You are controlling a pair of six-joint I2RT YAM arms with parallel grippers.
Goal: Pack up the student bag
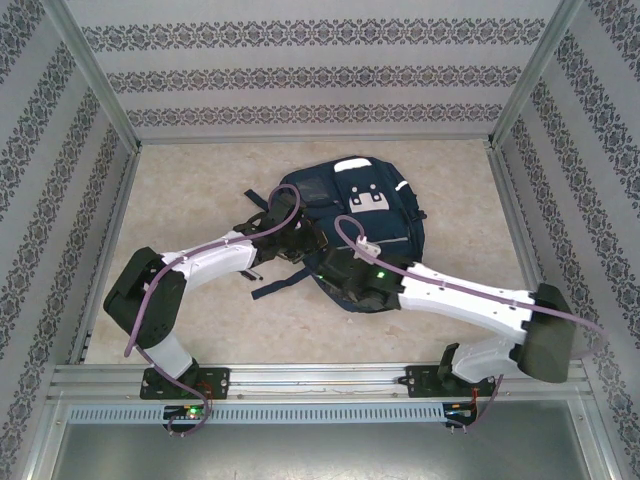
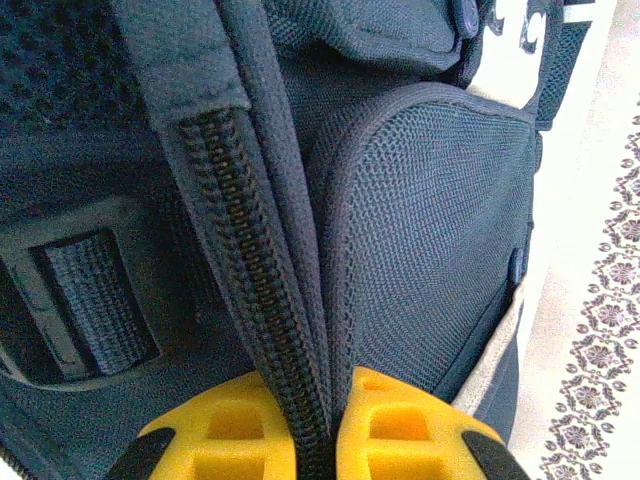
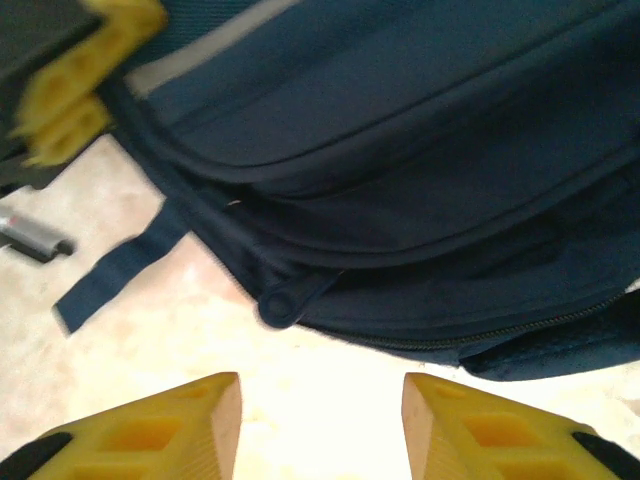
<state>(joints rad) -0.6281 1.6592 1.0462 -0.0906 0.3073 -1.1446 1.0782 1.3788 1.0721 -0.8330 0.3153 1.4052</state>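
Left gripper [image 2: 325,430] pinching the student bag [image 1: 365,205], right gripper [image 3: 320,410] lining up

Bag's lying mid-table, long axis running about 11 to 5 o'clock in the top view. Left fingers are clamping shut on the zipper band [image 2: 250,260]. Right fingers are sitting apart, with the zipper pull [image 3: 283,303] just ahead at 12 o'clock, not touching, so I'm guessing the right arm is taking the next grab.

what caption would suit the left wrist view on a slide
Left jaws pinched shut on the zipper edge of the navy backpack.
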